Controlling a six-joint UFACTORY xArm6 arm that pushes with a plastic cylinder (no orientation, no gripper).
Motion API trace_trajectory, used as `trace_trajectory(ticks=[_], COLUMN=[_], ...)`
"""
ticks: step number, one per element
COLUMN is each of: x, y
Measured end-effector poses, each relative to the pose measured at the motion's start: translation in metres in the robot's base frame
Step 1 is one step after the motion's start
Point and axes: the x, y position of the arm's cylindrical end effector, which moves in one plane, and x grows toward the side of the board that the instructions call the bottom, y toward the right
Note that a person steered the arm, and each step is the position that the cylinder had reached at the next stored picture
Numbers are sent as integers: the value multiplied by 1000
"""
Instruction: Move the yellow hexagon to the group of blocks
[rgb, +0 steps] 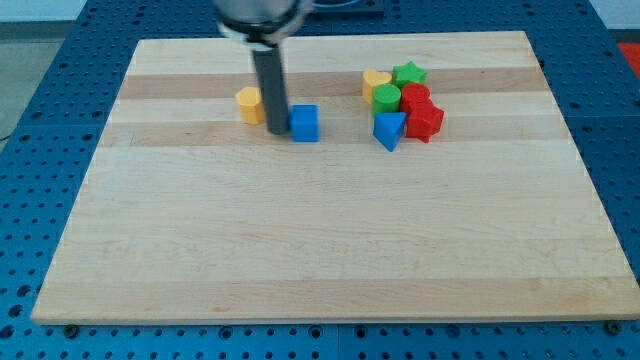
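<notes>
My tip (277, 133) is the bare end of a straight rod; there is no claw on this rig, so no jaw state applies. The tip sits on the board (320, 250) between 2 blocks: the yellow hexagon (250, 105) just beside it on the view's left, the blue cube (304, 123) just beside it on the view's right. Whether it touches either cannot be told.

The group lies well apart toward the view's right: yellow heart (376, 82), green star (409, 73), green cylinder (386, 98), 2 red blocks (420, 112) and a blue triangle (389, 130).

Finding: the tip stands on the wrong side of the hexagon. You should bring it round to the hexagon's left face, then push rightward through its centre, steering above the blue cube so as not to carry it along.

The hexagon lies flat, partly hidden by the rod; it has no marked long axis, and its facing cannot be judged.
</notes>
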Motion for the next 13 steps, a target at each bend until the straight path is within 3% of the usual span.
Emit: trace_trajectory(ticks=[1, 3, 4, 5, 7, 8, 10, 11, 13], x=[0, 5, -18, -45, -37, -37, -16, 8, 1], y=[10, -148, -185, -167, -35, -7, -71, -74, -27])
